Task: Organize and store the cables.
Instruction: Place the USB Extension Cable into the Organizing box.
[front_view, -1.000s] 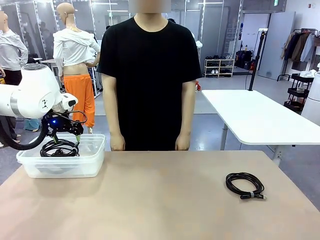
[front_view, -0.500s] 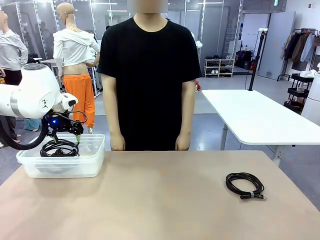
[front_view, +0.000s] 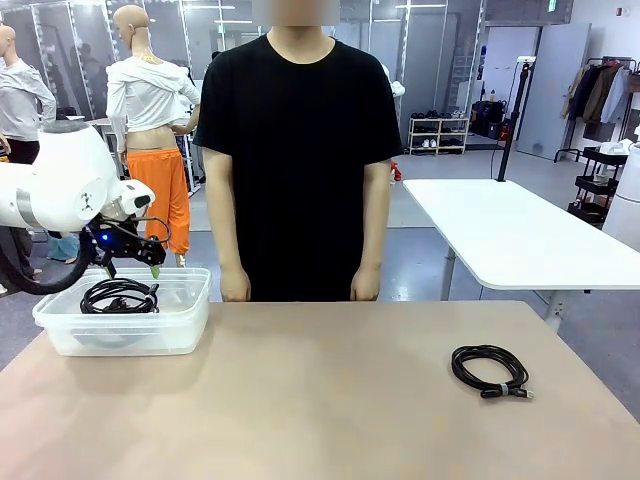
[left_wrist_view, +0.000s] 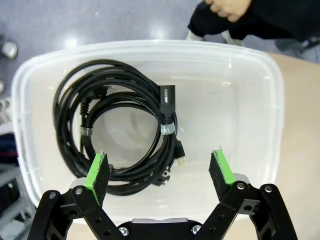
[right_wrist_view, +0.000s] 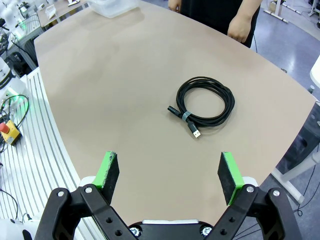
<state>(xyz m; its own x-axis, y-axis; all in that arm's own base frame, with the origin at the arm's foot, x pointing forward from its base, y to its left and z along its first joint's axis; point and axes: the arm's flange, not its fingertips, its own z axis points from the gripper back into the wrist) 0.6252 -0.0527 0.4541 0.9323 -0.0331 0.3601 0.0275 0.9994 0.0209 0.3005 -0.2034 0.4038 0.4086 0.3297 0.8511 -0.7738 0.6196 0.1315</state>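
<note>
A clear plastic bin (front_view: 190, 312) stands at the table's far left and holds coiled black cables (front_view: 118, 296). My left gripper (front_view: 133, 270) hovers just above them, open and empty. From the left wrist view, the cables (left_wrist_view: 115, 135) lie overlapped in the bin (left_wrist_view: 250, 75), tied with bands, and they show between the spread green pads (left_wrist_view: 97, 172) of the left gripper (left_wrist_view: 159, 172). Another coiled cable (front_view: 488, 370) lies alone on the table at the right. Short of that cable (right_wrist_view: 204, 106) hangs my right gripper (right_wrist_view: 169, 172), open, with nothing between its fingers.
A person in a black shirt stands at the far edge with both hands (front_view: 236, 286) hanging by the table. Both hands (right_wrist_view: 239, 30) and the bin (right_wrist_view: 112, 6) also appear in the right wrist view. The tan tabletop (front_view: 320, 400) lies bare between bin and loose cable.
My left gripper has risen a little above the bin, while the cables stay lying inside. The loose cable and the person have not moved.
</note>
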